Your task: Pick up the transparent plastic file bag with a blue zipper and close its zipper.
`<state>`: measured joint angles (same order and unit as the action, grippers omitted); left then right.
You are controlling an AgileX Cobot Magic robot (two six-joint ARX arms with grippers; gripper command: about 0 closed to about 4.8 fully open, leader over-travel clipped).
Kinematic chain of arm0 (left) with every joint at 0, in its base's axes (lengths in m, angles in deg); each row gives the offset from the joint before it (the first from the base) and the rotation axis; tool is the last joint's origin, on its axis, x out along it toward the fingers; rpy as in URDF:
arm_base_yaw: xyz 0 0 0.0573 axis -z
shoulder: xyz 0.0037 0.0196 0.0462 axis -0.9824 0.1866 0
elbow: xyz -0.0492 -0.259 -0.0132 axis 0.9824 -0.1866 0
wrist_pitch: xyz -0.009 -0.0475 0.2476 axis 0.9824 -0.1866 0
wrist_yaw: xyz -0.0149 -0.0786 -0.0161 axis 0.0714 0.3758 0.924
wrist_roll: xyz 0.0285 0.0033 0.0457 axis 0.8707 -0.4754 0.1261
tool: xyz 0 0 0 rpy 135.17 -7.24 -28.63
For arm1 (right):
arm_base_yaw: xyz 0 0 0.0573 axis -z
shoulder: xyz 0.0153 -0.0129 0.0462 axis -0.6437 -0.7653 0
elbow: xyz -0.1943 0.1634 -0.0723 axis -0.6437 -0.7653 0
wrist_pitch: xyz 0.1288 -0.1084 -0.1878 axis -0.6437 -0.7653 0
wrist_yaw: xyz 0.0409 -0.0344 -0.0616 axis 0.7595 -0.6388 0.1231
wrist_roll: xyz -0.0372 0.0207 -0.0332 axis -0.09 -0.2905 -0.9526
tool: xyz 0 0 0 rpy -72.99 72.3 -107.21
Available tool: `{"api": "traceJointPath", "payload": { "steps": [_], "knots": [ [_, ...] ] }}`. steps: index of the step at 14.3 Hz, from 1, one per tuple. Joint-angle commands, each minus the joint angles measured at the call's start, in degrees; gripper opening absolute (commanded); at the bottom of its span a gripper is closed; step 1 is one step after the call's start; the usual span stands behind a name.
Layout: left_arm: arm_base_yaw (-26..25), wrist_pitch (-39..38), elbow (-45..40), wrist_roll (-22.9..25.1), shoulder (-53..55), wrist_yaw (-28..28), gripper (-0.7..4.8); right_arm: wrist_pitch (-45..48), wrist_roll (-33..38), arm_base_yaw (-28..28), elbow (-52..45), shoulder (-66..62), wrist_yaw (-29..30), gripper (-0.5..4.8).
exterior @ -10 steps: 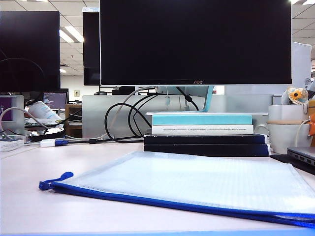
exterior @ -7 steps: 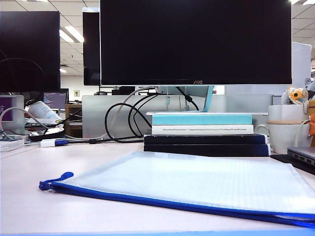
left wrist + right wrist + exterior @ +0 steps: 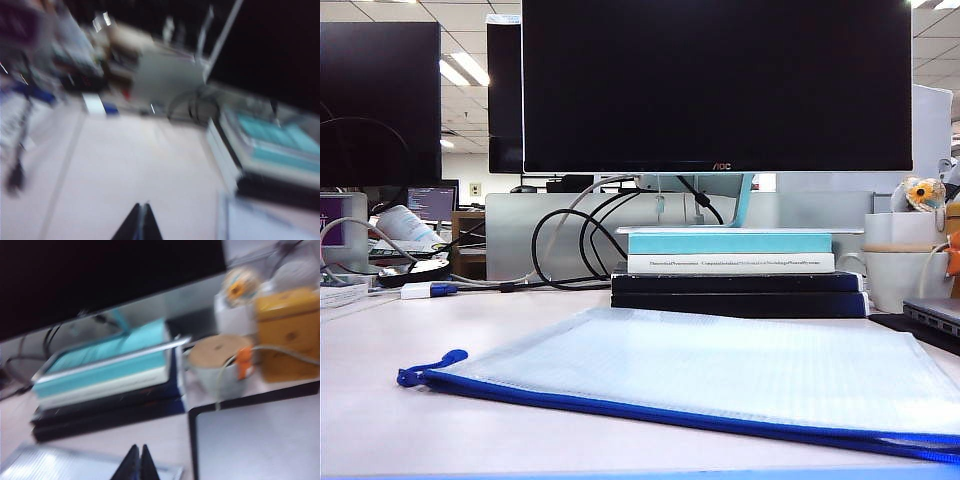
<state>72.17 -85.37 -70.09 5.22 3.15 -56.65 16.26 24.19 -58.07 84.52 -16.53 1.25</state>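
The file bag (image 3: 720,375) lies flat on the desk (image 3: 380,400) in front of me, milky translucent plastic with a fine mesh grid. Its blue zipper (image 3: 650,408) runs along the near edge, and the cord pull loop (image 3: 425,370) sits at the left corner. Behind it is the stack of books (image 3: 735,272), then the monitor (image 3: 715,85). My left gripper (image 3: 139,223) hangs above bare desk, fingers pressed together; the blur hides detail. My right gripper (image 3: 136,462) is likewise closed, empty, over the bag's far corner near a laptop (image 3: 260,440).
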Motion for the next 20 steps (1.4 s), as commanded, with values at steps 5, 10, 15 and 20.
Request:
{"api": "traceJointPath", "payload": {
  "steps": [5, 10, 15, 20],
  "knots": [
    [0.0, -8.0, 15.2, 12.6, 15.6, 0.7, -0.06, 2.0, -4.3, -0.1, 26.9, -35.7, 18.0, -0.01],
    [0.0, -12.4, 19.4, 15.3, 23.4, 8.6, -0.06, 0.5, -4.3, -0.1, 40.1, -59.6, 38.5, -0.01],
    [0.1, -15.2, 19.4, 19.0, 35.2, 19.7, -0.06, -2.6, -11.6, -5.8, 42.1, -69.7, 43.2, -0.01],
    [8.7, -15.6, 21.7, 19.8, 49.4, 14.7, -0.06, -4.4, -14.2, -8.3, 42.1, -72.2, 43.1, -0.01]
  ]
}}
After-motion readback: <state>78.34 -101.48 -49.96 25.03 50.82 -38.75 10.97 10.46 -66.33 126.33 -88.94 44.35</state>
